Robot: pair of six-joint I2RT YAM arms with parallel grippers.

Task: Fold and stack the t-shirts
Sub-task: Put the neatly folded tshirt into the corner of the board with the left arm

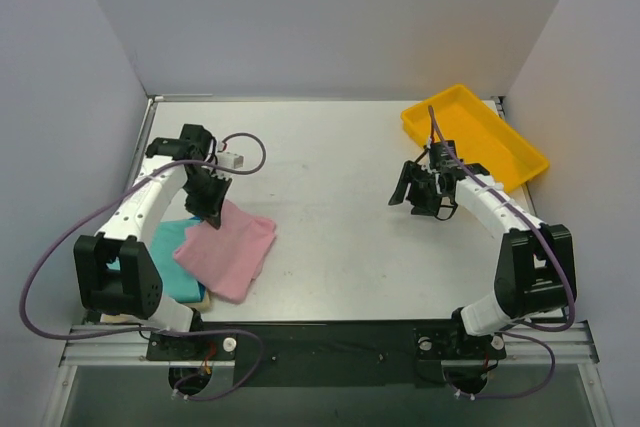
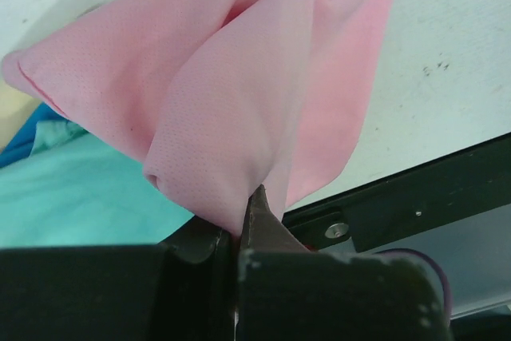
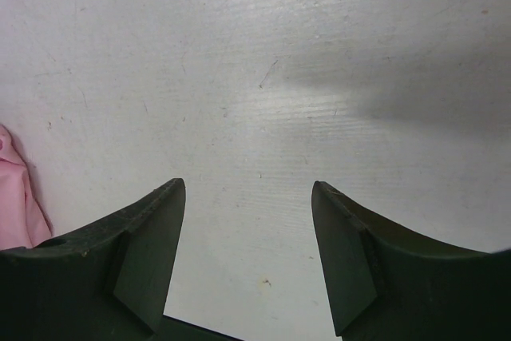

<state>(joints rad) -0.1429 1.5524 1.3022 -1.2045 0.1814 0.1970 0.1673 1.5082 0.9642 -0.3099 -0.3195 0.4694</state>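
Observation:
The folded light pink t-shirt [image 1: 232, 247] lies at the near left, partly over the teal t-shirt [image 1: 172, 247]. A sliver of the cream t-shirt [image 1: 203, 297] shows under the teal one. My left gripper [image 1: 212, 215] is shut on the pink t-shirt's far left corner; in the left wrist view the pink cloth [image 2: 239, 101] rises out of the closed jaws [image 2: 243, 225], with teal cloth [image 2: 72, 197] at the left. My right gripper [image 1: 408, 189] is open and empty over bare table, right of centre. In the right wrist view [image 3: 247, 221] only an edge of pink cloth [image 3: 16, 197] shows at the left.
A rigid yellow plastic tray [image 1: 475, 137] stands at the back right, just behind my right arm. Grey walls enclose the table on three sides. A black rail [image 1: 330, 342] runs along the near edge.

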